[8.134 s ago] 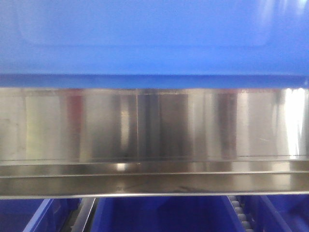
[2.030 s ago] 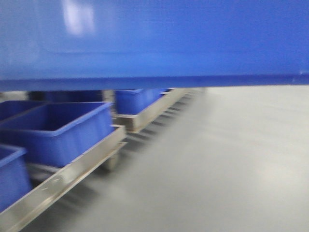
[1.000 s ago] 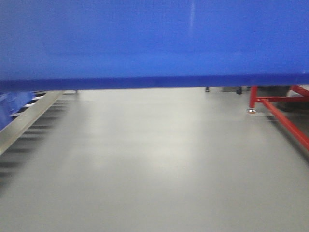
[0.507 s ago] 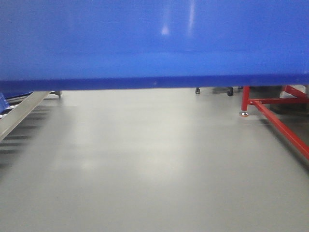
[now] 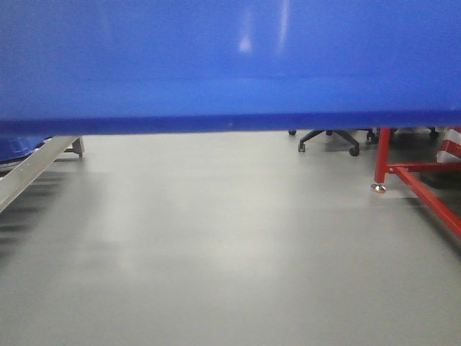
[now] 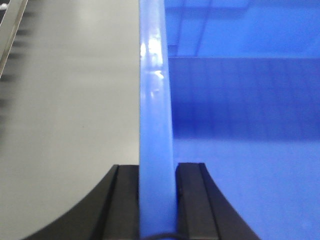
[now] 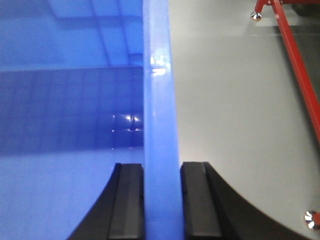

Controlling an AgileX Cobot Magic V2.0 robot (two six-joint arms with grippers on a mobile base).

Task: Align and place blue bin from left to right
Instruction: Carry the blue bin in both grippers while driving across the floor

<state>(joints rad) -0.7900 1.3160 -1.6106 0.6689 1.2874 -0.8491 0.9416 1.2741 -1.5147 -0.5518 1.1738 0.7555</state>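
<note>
In the front view, the blue bin (image 5: 230, 65) is filling the upper part of the frame above the grey floor (image 5: 230, 252), with a metal rail (image 5: 32, 169) showing at the left edge, a chair base (image 5: 328, 139) right of centre and a red frame (image 5: 414, 176) at the right edge. In the left wrist view, the left gripper (image 6: 157, 200) is pinching the bin's upright wall at bottom centre, with the bin's interior lying on the right. In the right wrist view, the right gripper (image 7: 161, 200) is pinching a bin wall likewise, with the interior lying on the left.
</note>
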